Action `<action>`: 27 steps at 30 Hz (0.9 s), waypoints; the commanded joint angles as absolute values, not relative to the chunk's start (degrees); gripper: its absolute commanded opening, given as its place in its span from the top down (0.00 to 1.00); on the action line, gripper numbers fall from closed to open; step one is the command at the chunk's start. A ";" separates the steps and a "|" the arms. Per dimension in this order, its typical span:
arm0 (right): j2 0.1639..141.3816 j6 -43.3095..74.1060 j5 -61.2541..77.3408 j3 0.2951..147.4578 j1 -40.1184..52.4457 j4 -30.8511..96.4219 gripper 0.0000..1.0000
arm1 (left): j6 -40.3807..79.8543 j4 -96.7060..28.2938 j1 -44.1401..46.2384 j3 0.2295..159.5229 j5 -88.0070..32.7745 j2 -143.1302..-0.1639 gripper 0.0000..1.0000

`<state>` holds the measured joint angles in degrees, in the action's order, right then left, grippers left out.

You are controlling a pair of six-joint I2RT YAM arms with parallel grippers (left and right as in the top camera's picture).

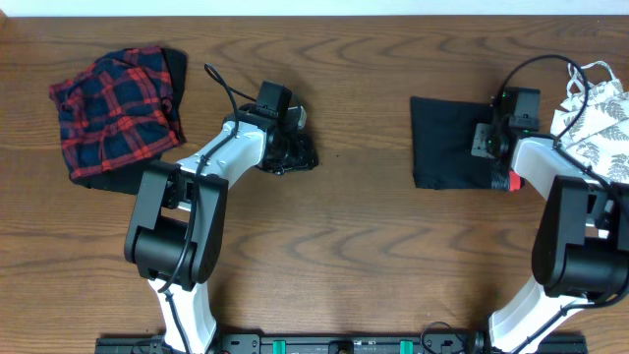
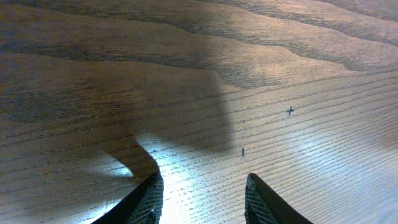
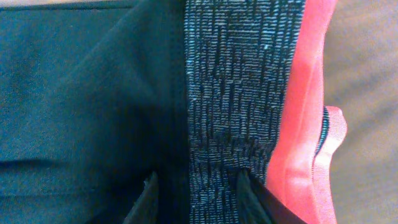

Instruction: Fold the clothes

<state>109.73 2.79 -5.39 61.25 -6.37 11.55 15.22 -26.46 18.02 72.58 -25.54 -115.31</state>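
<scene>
Right end effector (image 3: 198, 194) astride grey waistband (image 3: 230, 93) of folded black leggings (image 1: 450, 143) (grip unclear); left end effector (image 2: 202, 190) parted, empty.

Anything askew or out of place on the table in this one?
Nothing is damaged or spilled. The black leggings lie in a neat square. The plaid piece sits folded on a dark folded piece at the left side of the overhead view, and the leaf-print top lies bunched at the right edge. Only the leaf-print top looks unfolded.
</scene>
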 commanded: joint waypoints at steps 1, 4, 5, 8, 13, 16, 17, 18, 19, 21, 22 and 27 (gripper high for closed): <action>114.37 -3.46 4.51 59.64 -2.17 12.19 0.59 | 15.09 -27.38 17.69 72.38 -24.45 -116.49 0.56; 114.39 -8.49 7.55 59.64 1.61 12.47 0.58 | 15.09 -27.38 17.69 72.38 -24.43 -116.49 0.56; 114.39 -8.45 7.33 59.64 3.11 13.04 0.58 | 15.09 -27.38 17.69 72.38 -24.43 -116.49 0.56; 114.39 -6.37 6.90 59.64 6.90 14.87 0.57 | 15.09 -27.40 17.69 72.38 -24.43 -116.49 0.56; 114.39 -2.31 6.90 59.61 11.99 17.26 0.53 | 15.09 -27.40 17.67 72.38 -24.43 -116.49 0.56; 114.39 -0.03 6.98 59.61 13.96 17.69 0.53 | 15.09 -27.59 17.41 72.38 -24.43 -116.49 0.56; 114.39 0.47 7.14 59.61 14.44 17.54 0.53 | 15.09 -27.83 17.30 72.38 -24.43 -116.49 0.56; 114.39 0.38 7.92 59.61 15.22 16.97 0.53 | 15.09 -28.16 17.06 72.38 -24.43 -116.49 0.56; 114.39 0.38 8.01 59.61 15.73 16.45 0.52 | 15.09 -28.56 16.86 72.38 -24.43 -116.49 0.56; 114.39 0.03 7.62 59.61 16.71 15.09 0.53 | 15.09 -29.56 16.45 72.38 -24.45 -116.49 0.56; 114.39 -0.12 7.40 59.61 17.08 14.33 0.53 | 15.11 -30.39 16.25 72.38 -24.56 -116.49 0.56; 114.39 0.05 8.08 59.61 18.81 11.25 0.54 | 15.14 -35.22 15.86 72.38 -29.89 -116.49 0.56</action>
